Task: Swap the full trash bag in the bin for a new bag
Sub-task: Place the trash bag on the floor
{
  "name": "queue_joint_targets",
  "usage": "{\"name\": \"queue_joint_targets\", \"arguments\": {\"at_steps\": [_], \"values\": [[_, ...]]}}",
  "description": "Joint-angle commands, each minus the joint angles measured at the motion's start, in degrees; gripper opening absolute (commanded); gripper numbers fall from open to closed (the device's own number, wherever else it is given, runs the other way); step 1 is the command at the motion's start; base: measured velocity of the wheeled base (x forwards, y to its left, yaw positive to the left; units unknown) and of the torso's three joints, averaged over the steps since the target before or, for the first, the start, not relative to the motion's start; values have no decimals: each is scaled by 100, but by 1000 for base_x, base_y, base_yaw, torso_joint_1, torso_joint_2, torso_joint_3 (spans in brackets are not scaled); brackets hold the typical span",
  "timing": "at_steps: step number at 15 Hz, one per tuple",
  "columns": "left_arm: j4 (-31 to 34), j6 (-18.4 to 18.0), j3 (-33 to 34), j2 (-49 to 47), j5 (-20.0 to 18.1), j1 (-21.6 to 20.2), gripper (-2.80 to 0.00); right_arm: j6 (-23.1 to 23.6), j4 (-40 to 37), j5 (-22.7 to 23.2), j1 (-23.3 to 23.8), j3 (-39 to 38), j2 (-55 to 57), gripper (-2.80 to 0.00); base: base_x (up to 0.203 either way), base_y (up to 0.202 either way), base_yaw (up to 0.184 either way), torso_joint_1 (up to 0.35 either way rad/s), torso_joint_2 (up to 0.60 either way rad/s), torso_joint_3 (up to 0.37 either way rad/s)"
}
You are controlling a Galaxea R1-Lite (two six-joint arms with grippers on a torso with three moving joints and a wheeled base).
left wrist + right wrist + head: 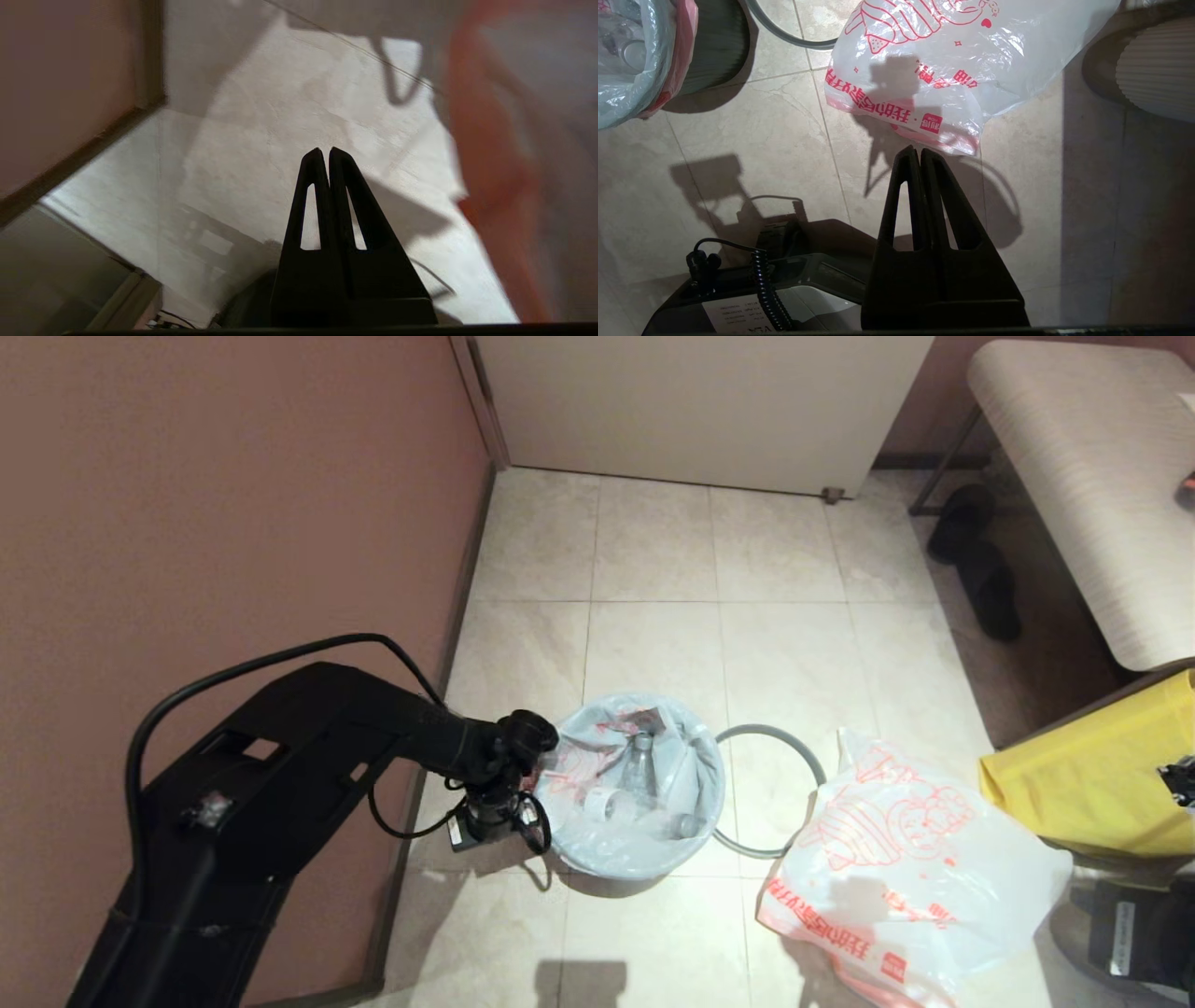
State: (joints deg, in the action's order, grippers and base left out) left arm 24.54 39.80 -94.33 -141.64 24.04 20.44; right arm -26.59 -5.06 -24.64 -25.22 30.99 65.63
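Observation:
The bin [717, 46] is small and black, and the full trash bag [635, 784] lines it, with clear bottles inside. Its pink-red handle [684, 28] hangs over the bin's side. The grey ring [794, 756] lies on the floor to the right of the bin. Further right lies the new bag [906, 868], white with an orange-red cartoon. My left wrist [495, 784] hangs just left of the bin. The left gripper [324, 150] is shut and empty above the tiles, with a blurred red strip of bag [490, 163] beside it. My right gripper [920, 151] is shut and empty above the floor, just short of the new bag [952, 65].
A brown wall [233, 504] runs close along the left, and a white door [700, 401] closes the back. At the right stand a bench [1092, 476], black shoes [980, 569] and a big yellow bag [1092, 784]. My own base [784, 289] lies under the right gripper.

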Motion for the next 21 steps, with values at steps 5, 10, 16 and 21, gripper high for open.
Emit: {"name": "queue_joint_targets", "arguments": {"at_steps": [5, 10, 16, 21], "values": [[-1062, 114, 80, -431, -128, 26, -280, -13, 23, -15, 0, -14, 46, -280, 0, 0, 0, 0, 0, 0], [-1495, 162, 1066, 368, -572, 121, -280, -14, 23, -6, -9, -31, 102, -280, 0, 0, 0, 0, 0, 0], [-1058, -23, 2638, 2618, -583, 480, -280, -88, 809, 301, -18, -35, 805, -280, 0, 0, 0, 0, 0, 0], [-228, -480, 3231, 4480, 3, 1530, -280, -185, 1561, 935, -24, 99, 2198, -280, 0, 0, 0, 0, 0, 0]]}}
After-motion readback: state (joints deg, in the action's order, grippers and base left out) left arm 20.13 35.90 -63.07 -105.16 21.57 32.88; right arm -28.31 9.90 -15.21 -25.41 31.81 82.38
